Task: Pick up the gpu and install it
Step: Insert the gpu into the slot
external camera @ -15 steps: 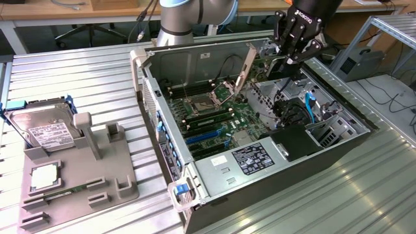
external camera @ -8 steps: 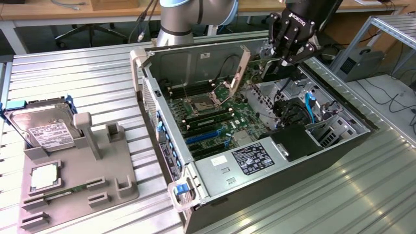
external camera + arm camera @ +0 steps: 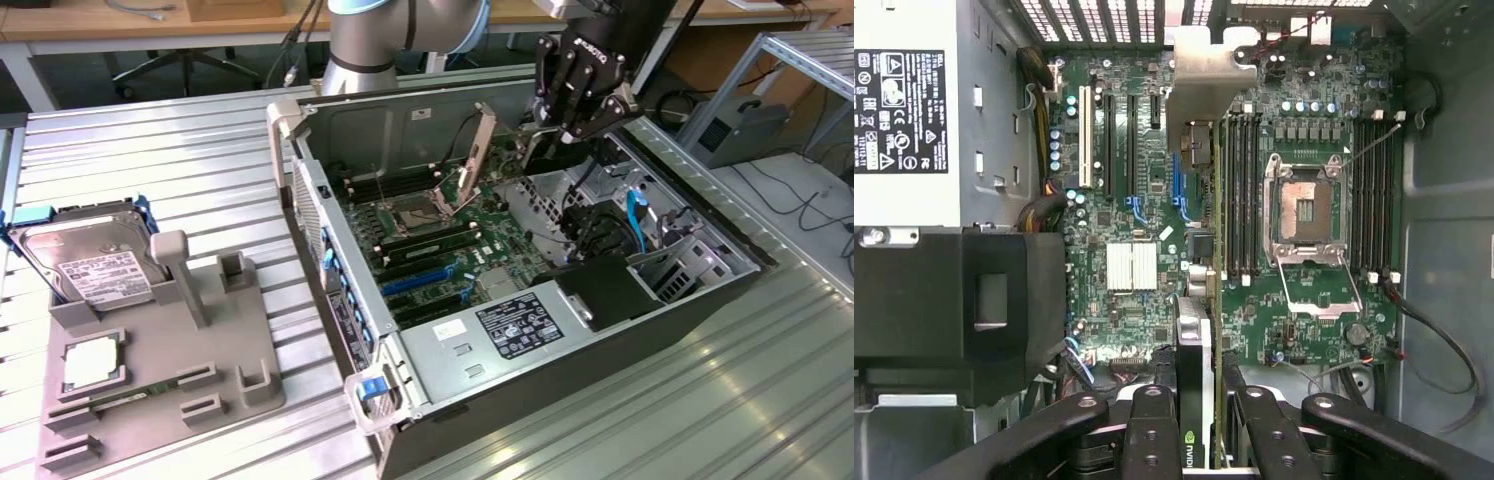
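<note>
We see gripper [image 3: 1202, 402] part-closed, clamping gpu [image 3: 1194, 340] edge-on, hovering over mobo [image 3: 1254, 320] inside open PC case [image 3: 350, 130].

Arm [image 3: 387, 40] bent over — pincer [image 3: 574, 125] aimed approx straight down, seemingly clamped on gpu [image 3: 1194, 370].

The gpu [image 3: 1194, 375] is held on edge, black, its silver bracket [image 3: 1204, 85] at one end. It hangs in the exterior view's upper right.

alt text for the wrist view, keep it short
The black gripper clamps a thin black graphics card with a silver metal bracket, seen edge-on above the green motherboard inside an open grey computer case. The motherboard's silver processor socket is empty.
</note>
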`<state>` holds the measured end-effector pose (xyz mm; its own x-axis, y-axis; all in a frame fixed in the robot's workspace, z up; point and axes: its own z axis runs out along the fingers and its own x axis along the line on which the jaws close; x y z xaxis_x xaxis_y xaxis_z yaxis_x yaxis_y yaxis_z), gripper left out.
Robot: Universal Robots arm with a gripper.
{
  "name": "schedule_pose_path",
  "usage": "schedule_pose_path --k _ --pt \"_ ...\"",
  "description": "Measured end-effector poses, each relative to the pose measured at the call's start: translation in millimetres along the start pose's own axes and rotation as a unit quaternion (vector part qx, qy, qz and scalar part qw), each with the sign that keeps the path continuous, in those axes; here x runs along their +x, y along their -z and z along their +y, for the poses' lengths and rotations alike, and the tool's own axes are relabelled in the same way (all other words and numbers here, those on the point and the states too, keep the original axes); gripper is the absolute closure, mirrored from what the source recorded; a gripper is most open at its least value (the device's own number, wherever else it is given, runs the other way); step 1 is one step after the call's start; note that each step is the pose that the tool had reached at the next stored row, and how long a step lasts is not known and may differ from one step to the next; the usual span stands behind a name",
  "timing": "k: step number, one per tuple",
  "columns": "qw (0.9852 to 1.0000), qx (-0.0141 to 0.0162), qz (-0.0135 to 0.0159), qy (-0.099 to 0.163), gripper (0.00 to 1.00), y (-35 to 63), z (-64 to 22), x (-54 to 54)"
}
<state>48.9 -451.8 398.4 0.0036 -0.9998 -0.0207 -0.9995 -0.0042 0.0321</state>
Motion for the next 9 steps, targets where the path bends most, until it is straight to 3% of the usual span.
schedule_pose_path --k 9 --pt "1.0 0.0 0.0 0.0 0.73 -10.1 6.1 -1.3"
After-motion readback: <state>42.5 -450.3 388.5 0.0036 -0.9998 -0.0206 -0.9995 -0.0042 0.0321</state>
